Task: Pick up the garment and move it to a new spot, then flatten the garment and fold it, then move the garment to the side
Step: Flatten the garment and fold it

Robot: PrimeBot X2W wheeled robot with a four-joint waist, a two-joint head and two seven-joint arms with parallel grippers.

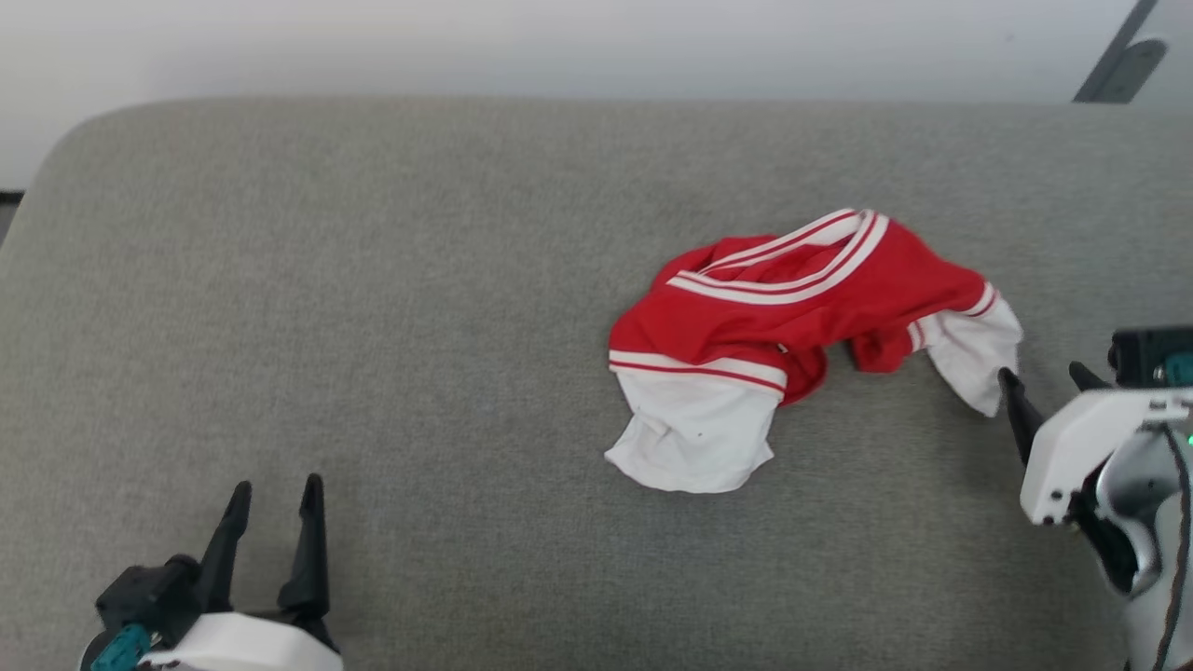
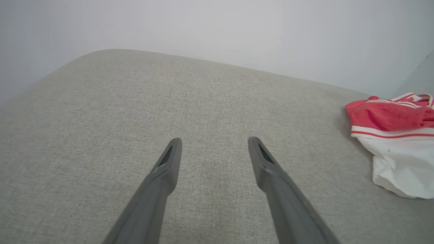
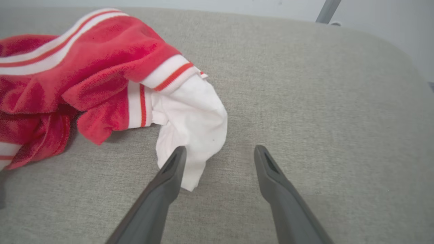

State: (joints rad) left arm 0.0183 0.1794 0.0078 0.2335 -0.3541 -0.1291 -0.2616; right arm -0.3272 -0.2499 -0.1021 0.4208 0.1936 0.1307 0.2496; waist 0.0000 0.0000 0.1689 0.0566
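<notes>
Shirt: the garment (image 1: 792,298) lies in a crumpled heap on the right half of the worktop (image 1: 373,326), right of centre in the head view, with nothing holding it.
Shirt's lie: the red body is bunched and folded over itself, and the striped neck trim (image 1: 792,266) is turned up towards the wall (image 1: 559,47). It looks dropped rather than laid out, so flattening and folding are not yet begun.
Near sleeve: one white sleeve end (image 1: 699,438) spills towards the robot and lies flat on the cloth.
Right sleeve: the other white sleeve end (image 1: 974,359) trails out towards the right arm. Being loose and clear of the heap, it looks the easiest part to pinch.
Right gripper (image 1: 1040,371): the jaws are spread wide and hold nothing. They sit low, just beside that sleeve. In the right wrist view one finger (image 3: 169,173) crosses the sleeve's tip, but I cannot tell whether it touches.
Right arm's likely purpose: placed to take the sleeve for the first lift, as I judge it.
Left gripper (image 1: 278,482): the jaws are also spread wide and hold nothing. It is over bare grey cloth, well apart from the shirt, apparently waiting.
Worktop: padded grey fabric with rounded far corners.
Containers: none; the shirt rests directly on the worktop.
Background: a pale wall, with a dark post (image 1: 1118,56) at the far right.
</notes>
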